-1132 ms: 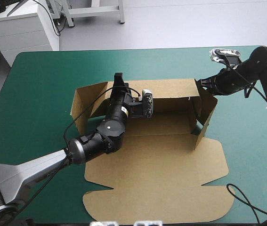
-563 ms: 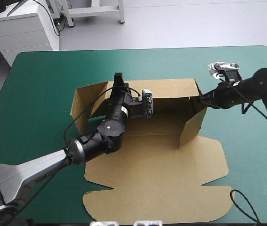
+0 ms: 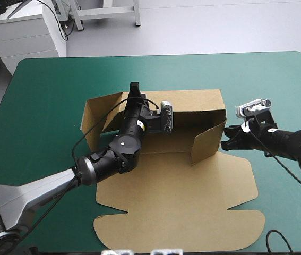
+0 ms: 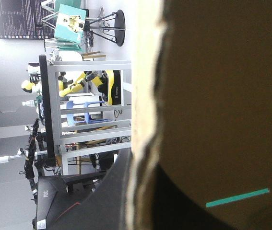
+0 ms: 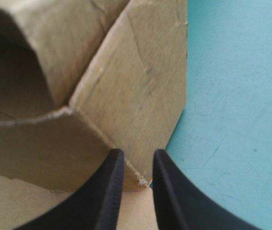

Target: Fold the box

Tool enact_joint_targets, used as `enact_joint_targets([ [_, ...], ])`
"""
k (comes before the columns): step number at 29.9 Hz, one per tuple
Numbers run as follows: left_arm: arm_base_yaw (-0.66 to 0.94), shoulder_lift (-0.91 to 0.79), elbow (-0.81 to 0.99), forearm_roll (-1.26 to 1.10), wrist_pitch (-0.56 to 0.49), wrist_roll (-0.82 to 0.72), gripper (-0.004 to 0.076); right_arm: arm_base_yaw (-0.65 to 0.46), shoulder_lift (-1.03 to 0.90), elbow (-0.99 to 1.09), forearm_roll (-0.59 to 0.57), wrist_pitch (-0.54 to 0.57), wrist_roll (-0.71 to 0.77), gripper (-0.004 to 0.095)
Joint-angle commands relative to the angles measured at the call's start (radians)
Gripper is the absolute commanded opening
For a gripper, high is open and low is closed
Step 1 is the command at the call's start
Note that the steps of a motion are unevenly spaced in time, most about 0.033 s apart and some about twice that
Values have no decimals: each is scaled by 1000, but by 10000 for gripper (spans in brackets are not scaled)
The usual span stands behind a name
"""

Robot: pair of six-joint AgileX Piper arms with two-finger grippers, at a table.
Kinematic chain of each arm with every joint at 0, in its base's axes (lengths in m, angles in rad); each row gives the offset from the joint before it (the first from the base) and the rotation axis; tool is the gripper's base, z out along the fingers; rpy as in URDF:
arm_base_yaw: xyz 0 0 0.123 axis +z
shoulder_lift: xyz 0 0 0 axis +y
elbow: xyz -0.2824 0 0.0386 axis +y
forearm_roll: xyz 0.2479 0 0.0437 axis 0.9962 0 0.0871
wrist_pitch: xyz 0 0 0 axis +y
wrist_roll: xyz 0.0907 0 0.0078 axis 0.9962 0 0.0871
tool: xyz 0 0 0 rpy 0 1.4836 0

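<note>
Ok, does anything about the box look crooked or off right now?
Nothing looks damaged, but the box is lopsided: the left side flap splays outward from the raised back wall, while the right side flap slants inward. The left gripper holds the back wall's top edge; the right gripper sits outside the right flap.

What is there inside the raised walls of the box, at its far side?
The left gripper, shut on the back wall's top edge, and the bare brown floor of the box. The left arm covers the floor under it, so that part cannot be checked.
</note>
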Motion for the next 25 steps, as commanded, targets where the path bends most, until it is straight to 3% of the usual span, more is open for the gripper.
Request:
enact_joint_targets([
  [1, -3, -49, -34, 44, 5, -4, 4, -7, -39, 30, 61, -38, -97, 406],
  [3, -3, -49, -34, 44, 5, -6, 11, -7, -39, 56, 66, -36, -120, 483],
  [10, -3, -49, -34, 36, -16, 32, 13, -5, -35, 88, 239, -34, -339, 509],
  [16, -3, -49, -34, 36, -28, 47, 13, -5, -15, 88, 299, -45, -447, 700],
  [21, -3, -49, -34, 34, -28, 49, 13, 10, 27, 86, 384, -48, -504, 707],
  [25, -3, -49, -34, 34, -26, 49, 13, 69, 37, 86, 430, -122, -538, 706],
])
